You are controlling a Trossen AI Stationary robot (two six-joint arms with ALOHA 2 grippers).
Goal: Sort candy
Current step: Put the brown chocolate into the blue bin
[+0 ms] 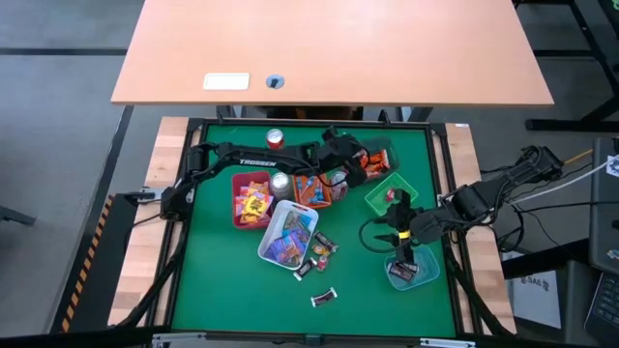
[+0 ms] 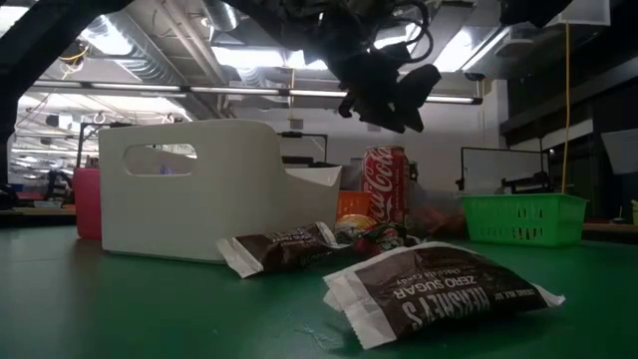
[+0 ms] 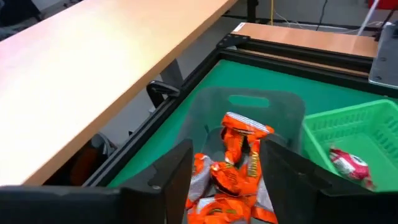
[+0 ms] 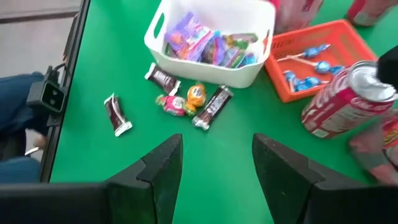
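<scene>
Left jaws (image 3: 224, 180): part open, nothing in them, hanging right over the grey tray (image 3: 249, 109) at the far side of the counter (image 1: 213, 280). Orange candy (image 3: 233, 168) is piled in that tray, one wrapper showing between the fingers.

Right jaws (image 4: 217, 168): parted, empty, hovering above bare green mat on the right side, by the blue tray (image 1: 414, 274).

White tray (image 4: 211, 37): mid-counter, stuffed with purple and mixed wrappers.

Loose candy (image 4: 193, 99): a few dark bars and a round orange one lying just near of the white tray; one more bar (image 4: 116, 115) well apart.

Green basket (image 3: 348, 143): right of the grey tray, a red-and-white sweet inside.

Orange tray (image 4: 317, 56): blue sweets, soda can (image 4: 348, 99) beside it.
</scene>
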